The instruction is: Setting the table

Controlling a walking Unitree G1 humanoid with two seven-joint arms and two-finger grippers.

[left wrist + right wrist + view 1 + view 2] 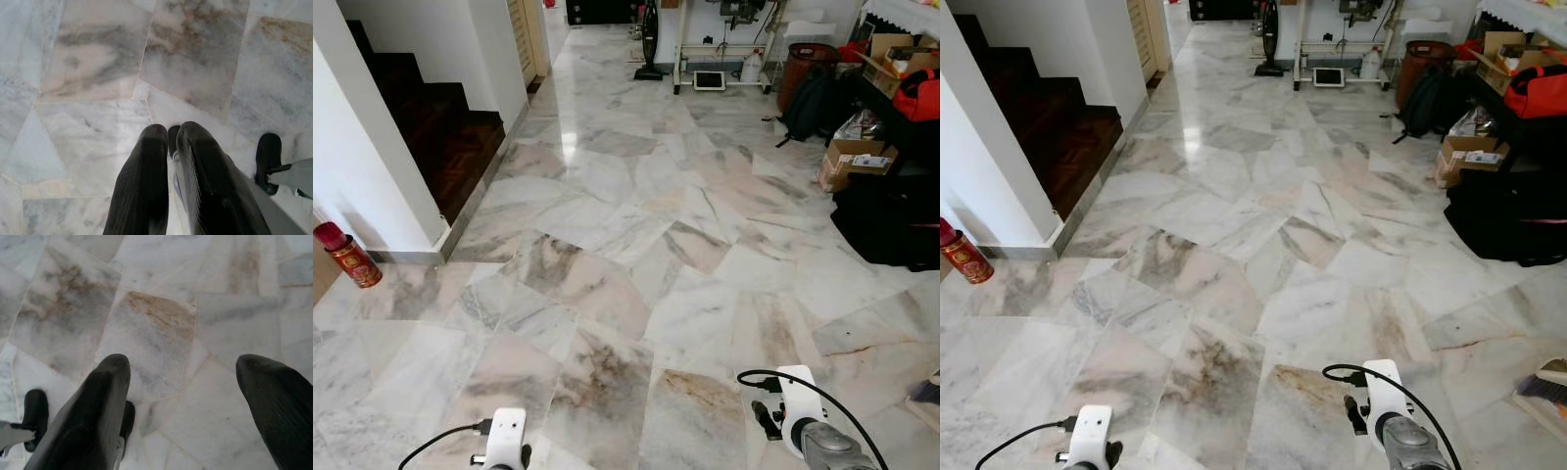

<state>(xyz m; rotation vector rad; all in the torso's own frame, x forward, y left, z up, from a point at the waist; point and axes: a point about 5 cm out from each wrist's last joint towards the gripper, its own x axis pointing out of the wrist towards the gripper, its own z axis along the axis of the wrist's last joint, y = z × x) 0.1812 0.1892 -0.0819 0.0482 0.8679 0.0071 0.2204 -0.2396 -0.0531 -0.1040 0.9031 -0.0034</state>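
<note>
Marble floor ahead of you; 1 red canister by stairs. Left gripper jaws together; right gripper jaws apart, both empty.

One red canister stands near left on the marble floor, beside the white wall. One dark staircase rises at far left. Two cardboard boxes show at right: one on the floor, one higher up at far right. One black backpack leans far right, next to one brown barrel. One upright vacuum cleaner stands far centre. One red bag sits far right. Two silver arms show at the near edge, one left, one right.
</note>
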